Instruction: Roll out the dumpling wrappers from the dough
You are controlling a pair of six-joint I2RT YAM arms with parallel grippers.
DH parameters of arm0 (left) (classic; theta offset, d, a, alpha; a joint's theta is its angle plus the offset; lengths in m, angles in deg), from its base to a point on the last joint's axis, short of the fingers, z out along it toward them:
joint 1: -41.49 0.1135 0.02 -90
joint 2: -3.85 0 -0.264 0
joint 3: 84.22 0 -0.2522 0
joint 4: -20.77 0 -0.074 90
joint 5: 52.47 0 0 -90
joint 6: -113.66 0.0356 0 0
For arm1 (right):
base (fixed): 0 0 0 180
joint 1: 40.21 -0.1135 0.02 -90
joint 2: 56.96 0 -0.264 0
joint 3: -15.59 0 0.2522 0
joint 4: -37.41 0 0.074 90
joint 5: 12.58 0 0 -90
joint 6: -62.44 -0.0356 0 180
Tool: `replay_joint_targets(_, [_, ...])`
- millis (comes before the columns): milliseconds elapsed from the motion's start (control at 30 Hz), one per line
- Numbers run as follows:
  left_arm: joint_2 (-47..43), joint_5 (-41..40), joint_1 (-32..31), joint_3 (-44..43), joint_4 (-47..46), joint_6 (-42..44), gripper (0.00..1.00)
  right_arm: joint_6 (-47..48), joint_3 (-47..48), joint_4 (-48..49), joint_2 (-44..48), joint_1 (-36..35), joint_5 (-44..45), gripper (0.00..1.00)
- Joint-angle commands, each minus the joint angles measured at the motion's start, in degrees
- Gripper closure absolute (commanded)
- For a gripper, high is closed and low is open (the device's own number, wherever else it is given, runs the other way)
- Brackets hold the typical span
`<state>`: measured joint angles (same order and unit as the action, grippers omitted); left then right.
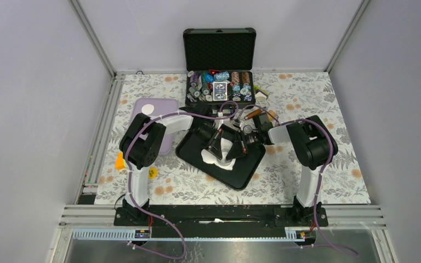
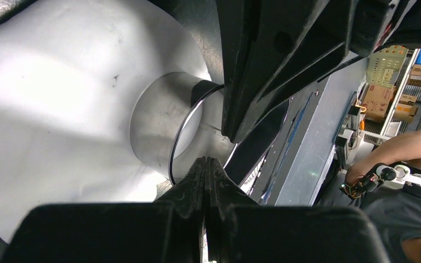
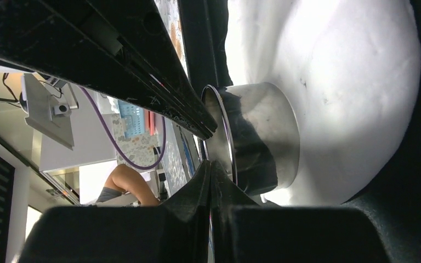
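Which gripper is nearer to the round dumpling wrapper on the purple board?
Left. The left gripper is over the black tray, right of the dumpling wrapper; the right gripper is farther right, beyond it.

The left arm (image 1: 138,181) and right arm (image 1: 307,183) have white links, black joints, purple cables (image 3: 134,167) and black fingers (image 2: 194,183).

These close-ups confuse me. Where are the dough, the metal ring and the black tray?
dough (image 2: 55,109): left wrist view, its flat white top.
metal ring (image 3: 263,131): right wrist view, its outer steel wall.
black tray (image 1: 246,167): top view, bare part right of the dough.
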<state>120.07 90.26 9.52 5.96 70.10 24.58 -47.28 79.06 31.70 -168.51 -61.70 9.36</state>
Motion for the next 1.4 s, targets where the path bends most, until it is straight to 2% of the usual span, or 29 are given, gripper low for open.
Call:
replay_joint_targets(0, [1.5,-2.8,0.0,-1.2,-0.8,0.2,1.0,2.0,1.4,-2.4,-1.6,-0.2,0.7,1.0])
replay_joint_targets(533, [5.5,-13.9,-0.6,-2.3,-0.4,-3.3,1.0,8.1,3.9,-13.6,-5.0,0.5,9.0,1.0])
replay_joint_targets(1033, [7.1,-15.7,-0.6,-3.1,-0.1,-4.1,1.0,8.4,5.5,-18.5,-7.0,1.1,19.6,1.0])
replay_joint_targets(1367, [8.3,-17.0,-0.5,-3.7,0.3,-4.7,1.0,7.5,6.5,-20.0,-9.0,1.6,20.9,1.0])
